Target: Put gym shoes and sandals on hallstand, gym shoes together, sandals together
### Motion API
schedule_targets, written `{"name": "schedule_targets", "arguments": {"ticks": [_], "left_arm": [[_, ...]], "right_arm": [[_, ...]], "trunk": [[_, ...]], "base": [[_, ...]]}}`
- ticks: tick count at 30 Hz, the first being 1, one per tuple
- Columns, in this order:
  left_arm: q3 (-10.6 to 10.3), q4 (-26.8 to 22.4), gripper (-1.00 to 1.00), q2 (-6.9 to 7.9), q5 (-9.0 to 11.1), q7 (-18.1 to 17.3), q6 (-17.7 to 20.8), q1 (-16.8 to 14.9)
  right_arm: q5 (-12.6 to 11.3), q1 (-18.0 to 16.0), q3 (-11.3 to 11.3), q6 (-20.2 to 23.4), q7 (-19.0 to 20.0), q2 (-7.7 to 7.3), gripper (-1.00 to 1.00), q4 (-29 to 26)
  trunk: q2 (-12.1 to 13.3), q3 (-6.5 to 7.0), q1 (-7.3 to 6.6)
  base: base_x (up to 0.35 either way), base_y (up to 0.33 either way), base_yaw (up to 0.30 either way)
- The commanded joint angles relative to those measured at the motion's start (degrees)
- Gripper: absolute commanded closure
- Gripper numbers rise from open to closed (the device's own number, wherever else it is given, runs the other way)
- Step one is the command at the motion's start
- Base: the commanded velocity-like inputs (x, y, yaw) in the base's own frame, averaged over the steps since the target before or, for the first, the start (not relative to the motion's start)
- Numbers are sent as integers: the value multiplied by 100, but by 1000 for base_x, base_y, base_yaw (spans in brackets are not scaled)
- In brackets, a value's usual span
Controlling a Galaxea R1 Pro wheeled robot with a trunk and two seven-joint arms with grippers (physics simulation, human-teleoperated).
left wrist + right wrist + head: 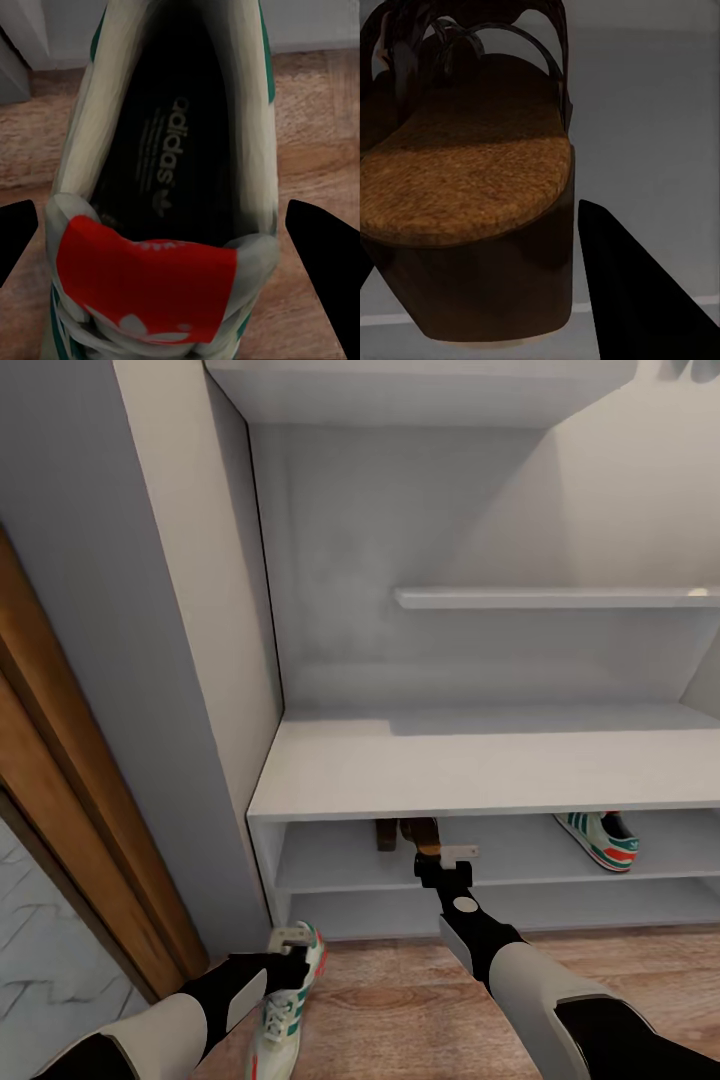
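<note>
One gym shoe (pixel 288 1005) lies on the corridor floor (pixel 400 1000) by the hallstand's left end. My left gripper (pixel 287 952) hangs over its heel opening, open, with its black fingers (pixel 321 274) on either side of the shoe (pixel 169 172). The other gym shoe (pixel 602 839) rests on the hallstand's (pixel 480 765) upper low shelf at the right. A brown sandal (pixel 424 835) is at that shelf's front, and my right gripper (pixel 440 865) is open at its heel (pixel 472 217). The second sandal (pixel 388 834) stands just left of it, mostly under the top board.
A grey wall panel (pixel 170 660) and a wooden door frame (pixel 70 790) close off the left side. Wall shelves (pixel 550 598) are fixed above the hallstand's broad top. Bare shelf lies between the sandals and the right gym shoe.
</note>
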Motion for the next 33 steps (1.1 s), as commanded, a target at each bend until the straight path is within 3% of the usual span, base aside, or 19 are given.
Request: {"name": "schedule_targets", "arguments": {"ticks": [1, 5, 10, 33], "left_arm": [[-4, 1, 100, 0, -7, -98, 1, 0], [-3, 1, 100, 0, -9, -430, 3, 0], [-3, 1, 100, 0, -10, -605, 4, 0], [-6, 1, 100, 0, -9, -696, 4, 0]], "right_arm": [[-11, 0, 0, -3, 10, 0, 100, 0], [-11, 0, 0, -3, 10, 0, 100, 0], [-11, 0, 0, -3, 10, 0, 100, 0], [-11, 0, 0, -3, 10, 0, 100, 0]], "trunk": [[0, 0, 0], [0, 0, 0], [0, 0, 0], [0, 0, 0]], "base": [[2, 1, 0], [1, 1, 0], [0, 0, 0], [0, 0, 0]]}}
